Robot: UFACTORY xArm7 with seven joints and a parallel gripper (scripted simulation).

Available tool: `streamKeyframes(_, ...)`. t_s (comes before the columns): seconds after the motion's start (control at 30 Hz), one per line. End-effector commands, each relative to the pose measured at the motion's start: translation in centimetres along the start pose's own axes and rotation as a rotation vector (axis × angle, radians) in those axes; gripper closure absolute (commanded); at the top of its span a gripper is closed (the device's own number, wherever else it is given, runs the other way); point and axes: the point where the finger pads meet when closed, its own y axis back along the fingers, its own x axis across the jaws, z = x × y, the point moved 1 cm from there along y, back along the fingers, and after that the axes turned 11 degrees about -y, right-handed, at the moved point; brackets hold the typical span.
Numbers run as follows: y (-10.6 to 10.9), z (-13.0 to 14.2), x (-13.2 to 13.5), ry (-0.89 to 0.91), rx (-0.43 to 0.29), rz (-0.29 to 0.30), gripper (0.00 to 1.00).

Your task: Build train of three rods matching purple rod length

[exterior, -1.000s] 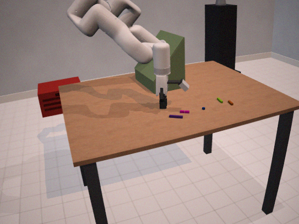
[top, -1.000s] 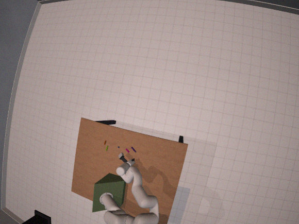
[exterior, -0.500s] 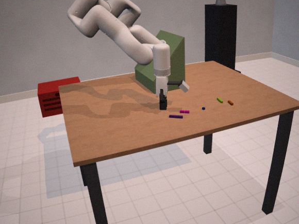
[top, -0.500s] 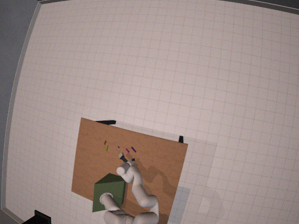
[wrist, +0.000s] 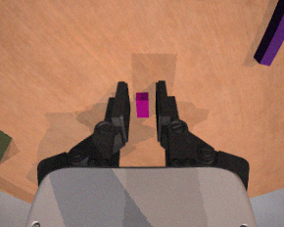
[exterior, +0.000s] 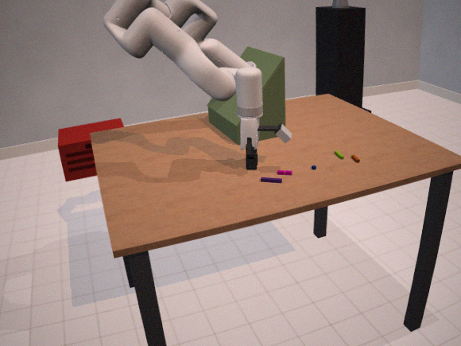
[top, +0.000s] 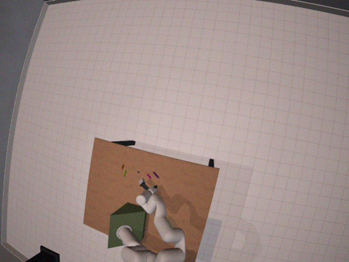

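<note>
My gripper (exterior: 251,168) (wrist: 142,94) is partly open and points down, low over the table. A magenta rod (wrist: 142,108) lies between its fingers, with a gap on each side; the gripper hides it in the exterior view. Two more magenta rods, one on the left (exterior: 280,173) and one on the right (exterior: 289,173), lie end to end in a line; any small gap is too small to judge. The purple rod (top: 156,174) (exterior: 271,180) (wrist: 272,39) lies beside that pair. A blue rod (top: 138,171) (exterior: 314,167), a lime rod (top: 125,173) (exterior: 338,154) and an orange rod (top: 123,166) (exterior: 355,158) lie apart.
A green slanted block (top: 127,220) (exterior: 274,92) stands on the wooden table (top: 100,178) (exterior: 191,211) behind the gripper. A grey camera piece (exterior: 283,133) sticks out sideways from the arm. A red cabinet (exterior: 79,148) stands beyond the table.
</note>
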Motion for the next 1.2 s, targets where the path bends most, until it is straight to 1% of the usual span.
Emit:
streamKeyframes(0.0,0.12,-0.13,0.06,0.001,0.003,0.002,0.76)
streamKeyframes(0.5,0.12,-0.13,0.06,0.001,0.003,0.002,0.76)
streamKeyframes(0.53,0.12,-0.13,0.06,0.001,0.003,0.002,0.96)
streamKeyframes(1.17,0.12,-0.13,0.06,0.001,0.003,0.002,0.96)
